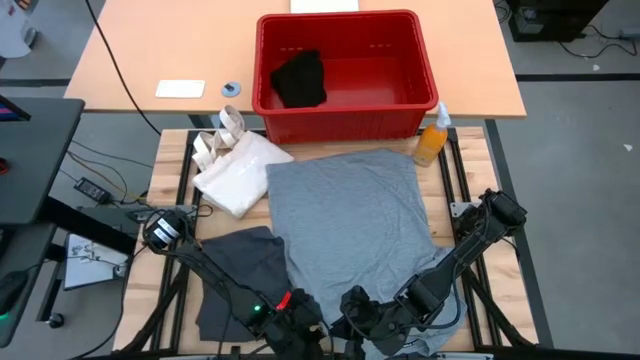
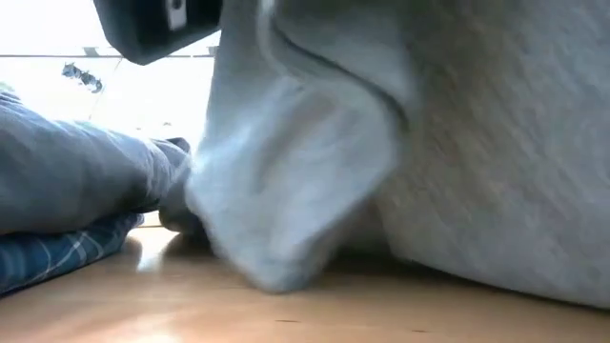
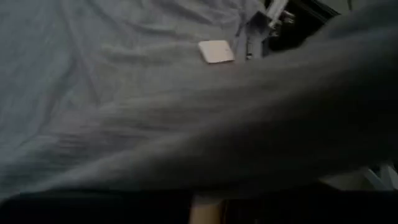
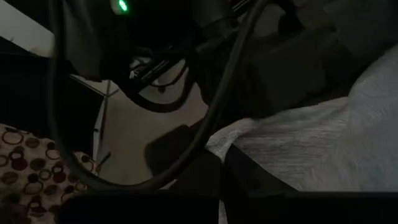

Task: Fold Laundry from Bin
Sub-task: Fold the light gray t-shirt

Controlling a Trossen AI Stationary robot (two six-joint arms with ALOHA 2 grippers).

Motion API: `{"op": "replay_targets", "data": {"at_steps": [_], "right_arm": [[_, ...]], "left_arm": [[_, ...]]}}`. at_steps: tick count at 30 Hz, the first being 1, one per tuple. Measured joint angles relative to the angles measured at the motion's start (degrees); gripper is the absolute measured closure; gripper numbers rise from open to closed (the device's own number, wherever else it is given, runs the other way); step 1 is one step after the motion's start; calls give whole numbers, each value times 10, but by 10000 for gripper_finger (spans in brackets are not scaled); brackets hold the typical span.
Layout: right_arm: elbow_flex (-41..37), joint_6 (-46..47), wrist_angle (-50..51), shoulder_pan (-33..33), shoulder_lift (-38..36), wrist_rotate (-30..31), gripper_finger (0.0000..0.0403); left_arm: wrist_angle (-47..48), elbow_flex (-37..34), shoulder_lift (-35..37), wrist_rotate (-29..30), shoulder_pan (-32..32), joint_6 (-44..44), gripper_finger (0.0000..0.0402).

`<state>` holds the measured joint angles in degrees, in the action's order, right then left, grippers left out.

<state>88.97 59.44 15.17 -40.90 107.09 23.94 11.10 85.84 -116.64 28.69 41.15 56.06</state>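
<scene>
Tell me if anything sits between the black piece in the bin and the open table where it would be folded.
The bin's near wall stands between them. Beyond it, the light grey shirt already lies spread over the table's middle, with the tote bag beside it. Both grippers sit at the near edge.

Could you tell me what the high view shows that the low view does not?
Only the high view shows the red bin with a black piece inside, the cream tote bag and the orange spray bottle. Only the low view shows a blue plaid shirt lying on the wooden table. Both show the light grey garment, hanging close in the low view.
</scene>
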Motion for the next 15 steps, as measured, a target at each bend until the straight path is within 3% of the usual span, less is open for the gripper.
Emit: {"op": "replay_targets", "data": {"at_steps": [2, 4, 9, 15], "right_arm": [[0, 0, 11, -1, -2, -3, 395], [0, 0, 29, -2, -7, -9, 395], [0, 0, 94, -3, -32, -25, 395], [0, -15, 157, -3, -47, -134, 394]], "left_arm": [[-3, 0, 0, -1, 1, -2, 354], [-1, 0, 2, -13, 3, -2, 385], [26, 0, 32, -70, 14, -5, 391], [133, 0, 102, -86, 24, -47, 396]]}}
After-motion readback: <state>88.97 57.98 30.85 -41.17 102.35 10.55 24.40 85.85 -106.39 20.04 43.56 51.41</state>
